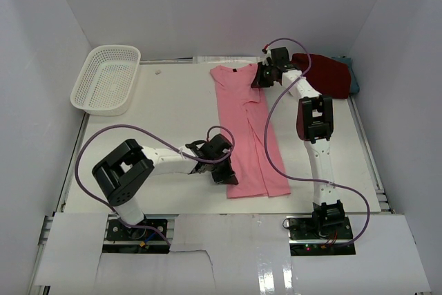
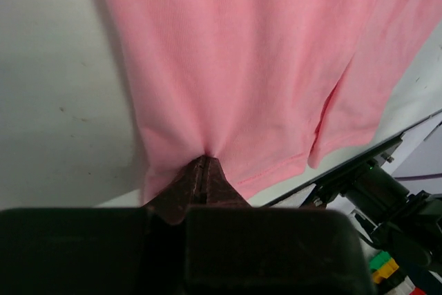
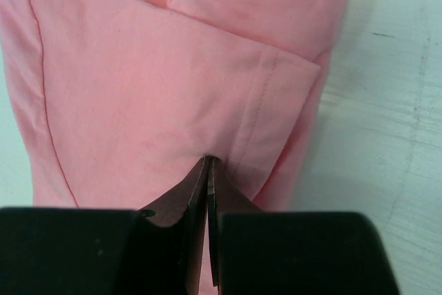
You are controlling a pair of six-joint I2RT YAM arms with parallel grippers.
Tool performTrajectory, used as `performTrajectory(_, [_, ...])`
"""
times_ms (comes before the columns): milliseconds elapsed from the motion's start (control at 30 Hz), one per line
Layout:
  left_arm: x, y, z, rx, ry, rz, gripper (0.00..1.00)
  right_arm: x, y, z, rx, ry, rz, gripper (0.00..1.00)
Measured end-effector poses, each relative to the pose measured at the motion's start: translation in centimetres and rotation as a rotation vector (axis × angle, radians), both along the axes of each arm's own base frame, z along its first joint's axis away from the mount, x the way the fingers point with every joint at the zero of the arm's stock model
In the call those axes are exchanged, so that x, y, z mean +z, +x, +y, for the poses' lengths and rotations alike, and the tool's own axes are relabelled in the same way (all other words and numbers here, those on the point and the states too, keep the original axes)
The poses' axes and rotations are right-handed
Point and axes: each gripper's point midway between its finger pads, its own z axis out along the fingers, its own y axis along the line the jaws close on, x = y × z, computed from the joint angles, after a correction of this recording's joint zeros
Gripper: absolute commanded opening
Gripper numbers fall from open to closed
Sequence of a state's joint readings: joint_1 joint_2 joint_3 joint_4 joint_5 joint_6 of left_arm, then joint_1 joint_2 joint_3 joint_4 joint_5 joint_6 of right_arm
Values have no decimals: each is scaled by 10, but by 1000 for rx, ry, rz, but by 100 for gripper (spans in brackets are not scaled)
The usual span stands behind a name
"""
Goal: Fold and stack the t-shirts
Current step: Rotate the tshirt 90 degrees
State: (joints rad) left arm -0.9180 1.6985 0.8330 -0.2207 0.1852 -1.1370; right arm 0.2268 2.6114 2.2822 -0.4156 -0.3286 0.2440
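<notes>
A light pink t-shirt [image 1: 245, 129] lies lengthwise on the white table, its sides folded in to a narrow strip and its collar at the far end. My left gripper [image 1: 230, 167] is shut on the shirt's left edge near the hem; in the left wrist view the cloth [image 2: 242, 53] puckers at the closed tips [image 2: 205, 160]. My right gripper [image 1: 257, 77] is shut on the folded sleeve area by the collar [image 3: 138, 88], its tips [image 3: 208, 160] pinching the cloth. A dark red t-shirt [image 1: 324, 74] lies at the far right, with a teal-grey one [image 1: 353, 77] partly hidden behind it.
A white perforated basket [image 1: 107, 77] stands at the far left corner. White walls close in the table on three sides. The right arm's base [image 2: 387, 191] and the table's near edge show just beyond the shirt's hem.
</notes>
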Motion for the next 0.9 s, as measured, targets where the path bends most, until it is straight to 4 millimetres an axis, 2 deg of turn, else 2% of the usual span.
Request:
performTrajectory(100, [1,-13,-4,-14,-16,24,0,0,-1,3,3,2,2,8])
performTrajectory(233, [1,-29,0,-24,-24,52,0,0,-4,9,15,7,4,8])
performTrajectory(500, [4,-46,26,-4,33,79,0,1,-7,17,35,20,9,8])
performTrajectory(633, [6,-39,55,30,164,53,0,2,-9,19,45,30,10,10])
performTrajectory(667, [7,-36,64,40,203,45,0,3,-9,20,48,32,10,14])
performTrajectory(700, [7,-33,73,46,245,36,0,4,-10,21,51,36,10,23])
performTrajectory(733, [8,-30,81,52,286,28,0,5,-10,22,53,41,11,26])
performTrajectory(800, [10,-24,95,67,349,15,0,9,-14,25,67,63,10,32])
performTrajectory(900, [17,-12,110,84,405,-2,0,22,-22,32,97,114,8,33])
